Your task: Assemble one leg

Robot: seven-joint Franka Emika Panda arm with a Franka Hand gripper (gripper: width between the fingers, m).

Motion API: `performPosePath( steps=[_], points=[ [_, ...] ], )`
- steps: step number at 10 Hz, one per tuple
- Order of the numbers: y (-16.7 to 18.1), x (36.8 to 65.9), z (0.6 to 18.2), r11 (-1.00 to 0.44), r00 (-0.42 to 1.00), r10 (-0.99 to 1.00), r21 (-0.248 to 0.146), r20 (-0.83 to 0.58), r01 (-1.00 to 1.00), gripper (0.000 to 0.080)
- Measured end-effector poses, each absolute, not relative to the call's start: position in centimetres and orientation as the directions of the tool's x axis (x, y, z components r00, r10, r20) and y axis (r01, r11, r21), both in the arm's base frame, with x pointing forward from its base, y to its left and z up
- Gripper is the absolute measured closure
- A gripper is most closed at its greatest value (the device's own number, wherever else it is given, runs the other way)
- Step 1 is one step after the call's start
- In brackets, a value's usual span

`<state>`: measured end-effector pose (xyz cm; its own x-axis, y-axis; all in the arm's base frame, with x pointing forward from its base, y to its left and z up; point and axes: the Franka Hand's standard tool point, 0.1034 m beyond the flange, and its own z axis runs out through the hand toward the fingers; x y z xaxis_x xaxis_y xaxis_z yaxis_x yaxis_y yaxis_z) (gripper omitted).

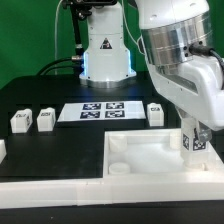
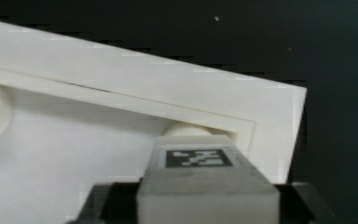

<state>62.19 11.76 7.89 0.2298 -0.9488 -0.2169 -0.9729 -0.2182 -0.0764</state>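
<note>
White rectangular plastic leg (image 1: 196, 143) with a black-and-white tag hangs upright in the gripper (image 1: 192, 130), whose fingers are closed on its sides, over the round corner socket (image 2: 194, 130) of the large white square tray (image 1: 60, 185) at the exterior view's right. I judge it should be held plumb and centred on the socket when lowered. Both views show that alignment, and only the exterior view shows the leg's uprightness.

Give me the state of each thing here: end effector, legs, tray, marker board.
End effector: shut on the held leg.
Tray: flat on the table.
Held leg: upright, over the tray's corner socket; seated or not, unclear.
Loose legs: resting on the table, ungripped.
Marker board: flat on the table.
</note>
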Motion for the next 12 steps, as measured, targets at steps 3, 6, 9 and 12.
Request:
performPosePath(
  steps=[3,6,9,12],
  points=[
    [12.01,61.98,7.99,-0.443,0.455,-0.869,-0.102,-0.196,-0.891,0.0190],
    [12.08,61.99,8.12,-0.770,0.784,-0.607,-0.146,-0.133,-0.621,0.0152],
    [11.91,62.01,8.12,-0.915,0.931,-0.357,-0.172,-0.083,-0.366,0.0150],
    [11.63,62.57,8.60,-0.988,0.997,-0.067,-0.135,-0.023,-0.069,0.0150]
  ],
)
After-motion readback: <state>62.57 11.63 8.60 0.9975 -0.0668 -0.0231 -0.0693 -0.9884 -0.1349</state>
